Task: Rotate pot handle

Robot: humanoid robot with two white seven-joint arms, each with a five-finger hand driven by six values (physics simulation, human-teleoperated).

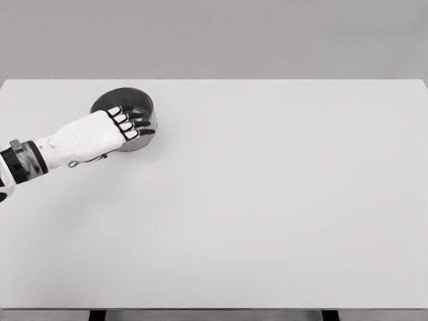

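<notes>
A dark metal pot [127, 99] stands on the white table [267, 200] at the far left. My left hand [137, 123] reaches in from the lower left and lies over the pot's near side. Its dark fingertips [144, 114] stretch across the rim and into the bowl, relaxed rather than clenched. A thin piece, perhaps the pot's handle [93, 160], peeks out below my palm; most of it is hidden by the hand. I cannot tell whether the thumb touches it. No right arm shows.
The white table spreads wide to the right and toward me. Its near edge runs along the bottom of the picture, with two dark legs [97, 315] below it. A plain grey wall stands behind.
</notes>
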